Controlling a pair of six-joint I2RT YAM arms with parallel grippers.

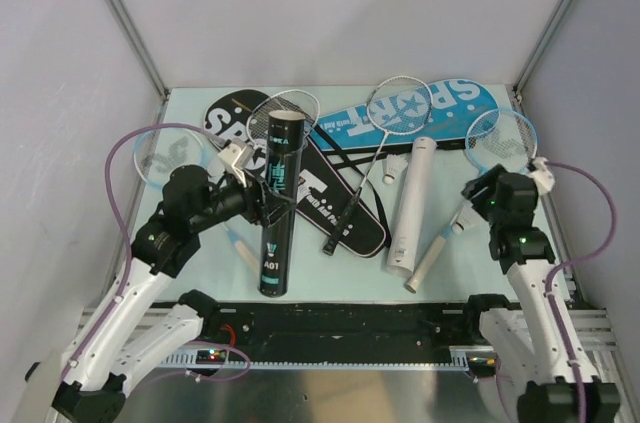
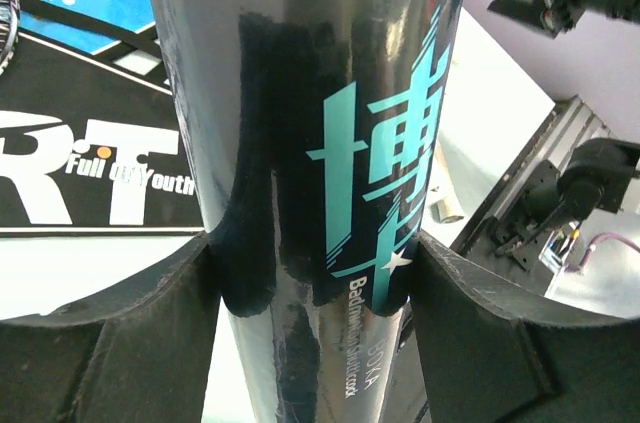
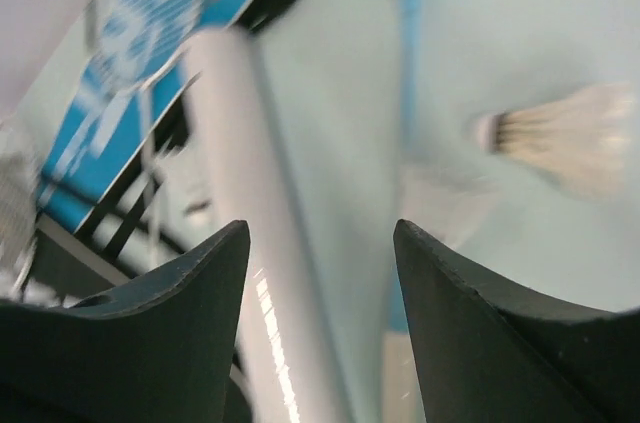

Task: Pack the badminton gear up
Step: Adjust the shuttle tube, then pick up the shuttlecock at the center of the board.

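My left gripper (image 1: 262,205) is shut on the black tube (image 1: 278,203), which stands upright near the table's front; in the left wrist view the tube (image 2: 310,93) fills the space between the fingers (image 2: 130,343). The white tube (image 1: 410,208) lies flat right of centre. The white shuttlecock (image 1: 392,173) lies beside it. A silver racket (image 1: 400,105) rests across the blue cover (image 1: 440,108) and the black cover (image 1: 320,193). A light-blue racket (image 1: 500,138) lies at the right. My right gripper (image 1: 475,193) is open and empty above the table, between the white tube (image 3: 240,193) and the shuttlecock (image 3: 570,138).
Another light-blue racket (image 1: 165,153) lies at the left under my left arm, and a second silver racket head (image 1: 285,108) sits behind the black tube. Grey walls with metal posts close the table on three sides. A black rail (image 1: 350,328) runs along the near edge.
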